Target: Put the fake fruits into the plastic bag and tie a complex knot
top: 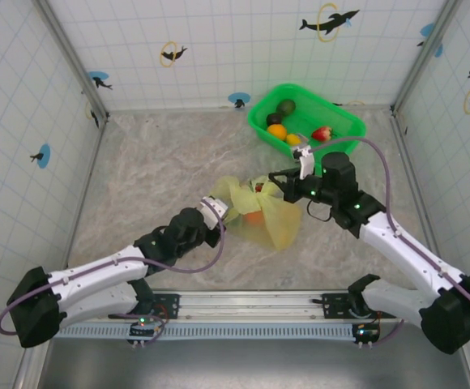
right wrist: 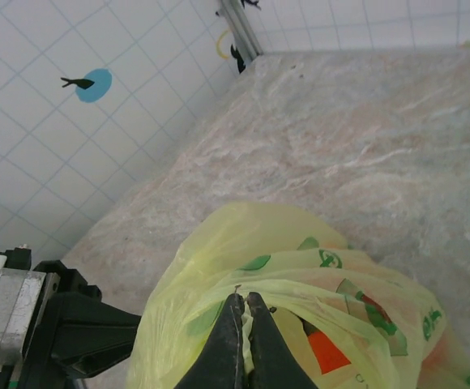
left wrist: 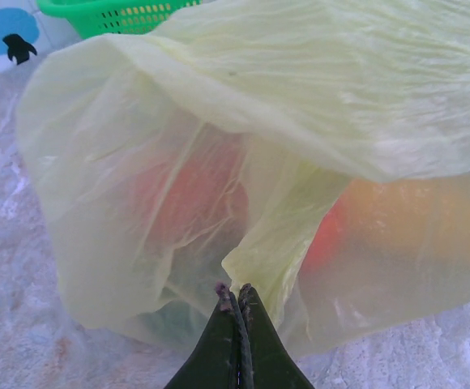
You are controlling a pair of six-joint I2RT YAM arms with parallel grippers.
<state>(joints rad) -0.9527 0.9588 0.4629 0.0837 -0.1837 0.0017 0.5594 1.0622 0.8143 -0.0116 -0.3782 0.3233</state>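
Both arms reach forward from the near edge of the table [top: 138, 178] and meet at the plastic bag [top: 282, 228]. The bag lies on the marbled surface near the centre, slightly right of the middle.

The left gripper [left wrist: 237, 295] comes in from the near left. Its fingers are pressed together and pinch a fold of the pale yellow film at the bag's near-left side.

The right gripper [right wrist: 244, 303] comes in from the right. Its fingers are also pressed together, nipping a strip of film at the bag's upper rim.

The bag sits slack between the two tools. The right wrist view shows green print on its film.

Two of the fake fruits [top: 254, 217] show inside the bag: an orange one low at the centre and a red one near the mouth. In the left wrist view, reddish and orange shapes appear blurred through the film.

Beyond the bag and close behind it, a green basket [top: 336, 107] rests on the table toward the far right corner. It holds further fruits: dark green, orange, yellow and red.

White tiled walls [top: 219, 49] with blue dolphin stickers enclose the table at the back and on both sides
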